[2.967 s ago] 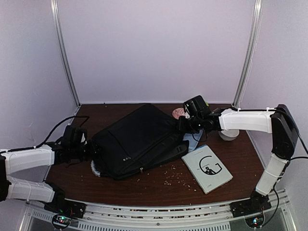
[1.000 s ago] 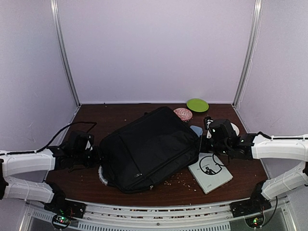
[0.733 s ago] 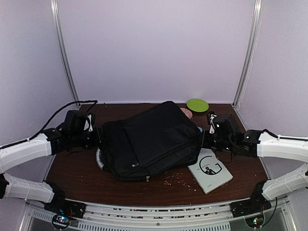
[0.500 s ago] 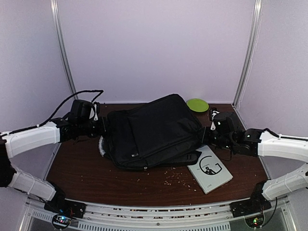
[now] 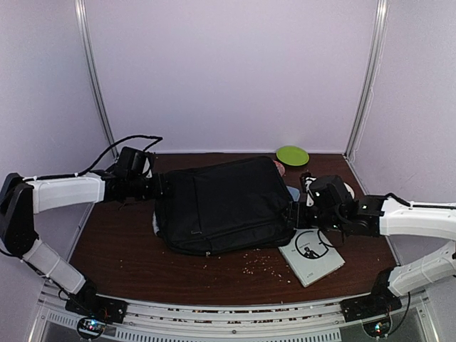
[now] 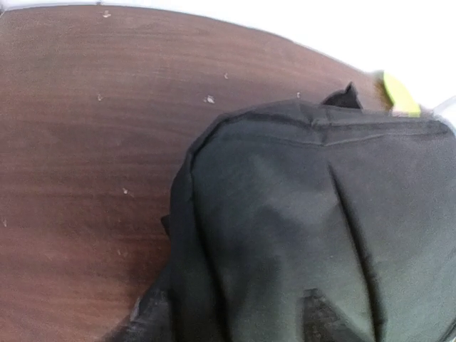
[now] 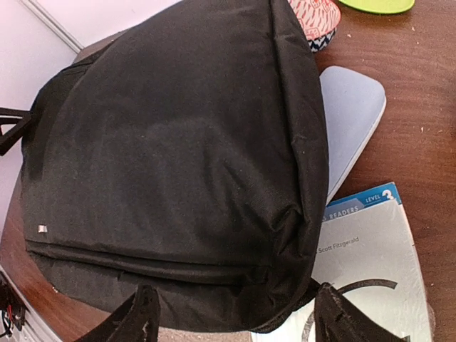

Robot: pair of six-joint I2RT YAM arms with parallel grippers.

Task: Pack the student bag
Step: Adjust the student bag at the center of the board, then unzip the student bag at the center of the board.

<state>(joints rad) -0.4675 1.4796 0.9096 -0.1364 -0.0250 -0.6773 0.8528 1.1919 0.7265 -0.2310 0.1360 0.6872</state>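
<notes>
The student bag (image 5: 221,206), large, black and soft, lies flat across the middle of the table. In the left wrist view the student bag (image 6: 306,214) fills the right side. My left gripper (image 5: 153,187) is at the bag's left end, and its blurred fingers (image 6: 145,318) stand apart around the fabric, open. My right gripper (image 5: 296,214) is at the bag's right end. There its fingers (image 7: 139,319) are spread wide on either side of the student bag (image 7: 178,157), open and not pinching it.
A white book (image 5: 311,251) with a large G lies beside the bag's right end, partly under it (image 7: 370,249). A pale blue flat case (image 7: 353,121), a pink patterned pouch (image 7: 313,18) and a green plate (image 5: 292,154) sit behind. Crumbs (image 5: 263,263) dot the brown table (image 5: 121,249).
Both grippers had lifted the bag by its ends. It now lies flat again, its left end farther back, and both grippers have opened and let go.
</notes>
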